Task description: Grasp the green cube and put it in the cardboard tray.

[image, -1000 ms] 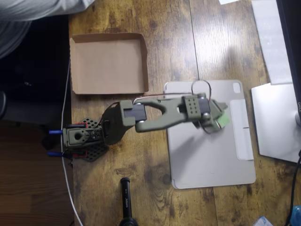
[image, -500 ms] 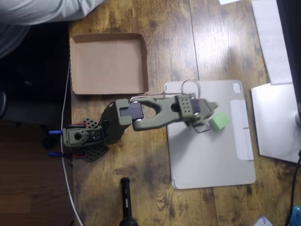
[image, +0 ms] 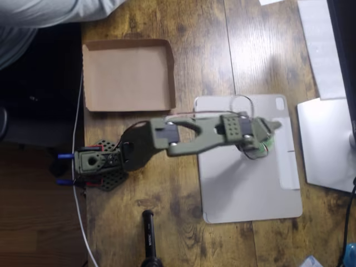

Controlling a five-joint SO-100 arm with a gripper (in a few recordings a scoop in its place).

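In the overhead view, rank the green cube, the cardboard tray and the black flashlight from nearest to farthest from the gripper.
1. Green cube: right at the gripper, mostly hidden under it, on the grey tablet cover.
2. Cardboard tray: up and left, on the wooden table.
3. Black flashlight: bottom edge, lower left.

Arm: olive arm point(image: 194, 136) stretches right across mid-frame
Gripper: gripper point(image: 267, 136) directly over green cube point(image: 269, 143), cube mostly hidden
Underneath: grey tablet cover point(image: 247, 183)
Tray: cardboard tray point(image: 127, 75), upper left
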